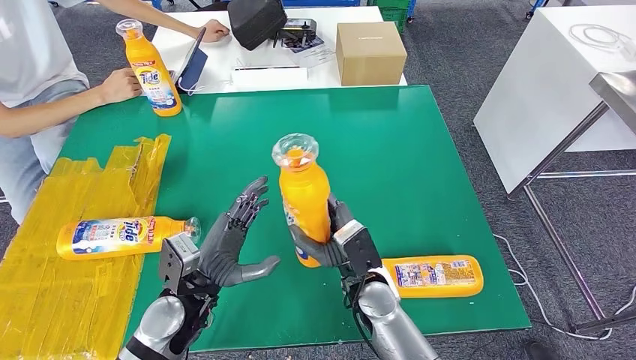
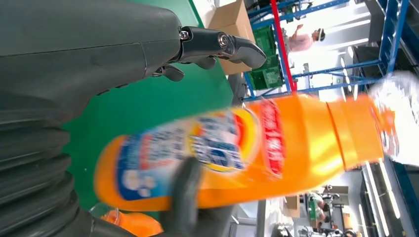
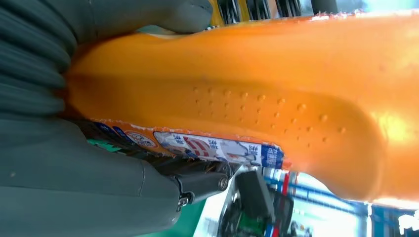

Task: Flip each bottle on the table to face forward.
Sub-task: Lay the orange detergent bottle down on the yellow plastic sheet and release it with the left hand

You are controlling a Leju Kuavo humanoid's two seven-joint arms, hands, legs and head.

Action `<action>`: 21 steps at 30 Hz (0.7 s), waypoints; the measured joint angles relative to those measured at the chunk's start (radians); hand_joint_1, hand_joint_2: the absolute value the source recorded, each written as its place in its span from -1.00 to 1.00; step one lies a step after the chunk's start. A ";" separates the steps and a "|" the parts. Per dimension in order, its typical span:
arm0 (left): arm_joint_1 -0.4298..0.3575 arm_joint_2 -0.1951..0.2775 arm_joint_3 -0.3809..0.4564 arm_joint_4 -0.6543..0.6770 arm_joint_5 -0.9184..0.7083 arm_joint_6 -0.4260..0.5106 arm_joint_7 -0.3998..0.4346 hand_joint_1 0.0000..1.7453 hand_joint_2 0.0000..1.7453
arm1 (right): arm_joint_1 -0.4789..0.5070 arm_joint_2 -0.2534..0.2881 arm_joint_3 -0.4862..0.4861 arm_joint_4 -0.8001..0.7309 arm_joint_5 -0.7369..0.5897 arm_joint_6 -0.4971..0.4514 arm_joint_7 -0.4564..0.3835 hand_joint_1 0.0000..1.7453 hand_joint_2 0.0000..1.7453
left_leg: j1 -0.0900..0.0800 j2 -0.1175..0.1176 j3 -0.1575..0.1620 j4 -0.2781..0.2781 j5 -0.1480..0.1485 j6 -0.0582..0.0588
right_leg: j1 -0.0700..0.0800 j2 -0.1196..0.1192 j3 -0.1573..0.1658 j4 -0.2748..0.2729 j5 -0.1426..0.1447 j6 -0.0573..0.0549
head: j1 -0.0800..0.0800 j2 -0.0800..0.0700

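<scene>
Orange bottle w/ clear cap is held upright in the air above the mid-front of the green table, gripped low on its body by the right hand; fingers wrap round the lower part, thumb on the near side. From the head view its plain orange back faces the robot; left wrist view shows the label side, blurred. Right wrist view shows the bottle's dimpled orange side pressed vs the palm, label edge just visible. Left hand is just beside the bottle on its left, apart from it, fingers spread & extended, palm toward the bottle, holding nothing. 2nd bottle lies flat just right of the right wrist, near the front edge, label up. 3rd bottle lies flat at the table's left, label up, cap toward the centre, partly on yellow plastic sheeting. 4th bottle stands upright at the far-left corner, label facing the robot, w/ a person's hand touching its side. Beyond the green table: a white table w/ a cardboard box, a dark bag & a tablet-like device.
</scene>
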 joint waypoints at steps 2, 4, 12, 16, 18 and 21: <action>-0.003 0.000 -0.003 0.001 0.000 0.002 0.000 -1.00 1.00 | -0.004 0.006 0.020 0.015 0.004 0.000 0.002 1.00 1.00 | 0.000 0.000 0.000 0.000 0.000 0.000 | 0.000 0.000 0.000 0.000 0.000 0.000 | 0.000 0.000; -0.006 0.000 -0.005 0.002 0.000 0.003 0.000 -1.00 1.00 | -0.008 0.009 0.036 0.028 0.006 0.000 0.003 1.00 1.00 | 0.000 0.000 0.000 0.000 0.000 0.000 | 0.000 0.000 0.000 0.000 0.000 0.000 | 0.000 0.000; -0.018 0.000 -0.012 0.010 0.001 0.005 0.000 -1.00 1.00 | -0.022 0.019 0.093 0.088 0.033 -0.010 0.012 1.00 1.00 | 0.000 0.000 0.000 0.000 0.000 0.000 | 0.000 0.000 0.000 0.000 0.000 0.000 | 0.000 0.000; -0.019 0.000 -0.012 0.013 0.001 0.006 0.000 -1.00 1.00 | -0.028 0.022 0.107 0.108 0.036 -0.014 0.012 1.00 1.00 | 0.000 0.000 0.000 0.000 0.000 0.000 | 0.000 0.000 0.000 0.000 0.000 0.000 | 0.000 0.000; -0.020 0.000 -0.012 0.015 0.001 0.006 -0.001 -1.00 1.00 | -0.032 0.022 0.114 0.118 0.041 -0.016 0.014 1.00 1.00 | 0.000 0.000 0.000 0.000 0.000 0.000 | 0.000 0.000 0.000 0.000 0.000 0.000 | 0.000 0.000; -0.024 0.000 -0.012 0.018 0.005 0.006 0.000 -1.00 1.00 | -0.039 0.025 0.128 0.139 0.053 -0.022 0.017 1.00 1.00 | 0.000 0.000 0.000 0.000 0.000 0.000 | 0.000 0.000 0.000 0.000 0.000 0.000 | 0.000 0.000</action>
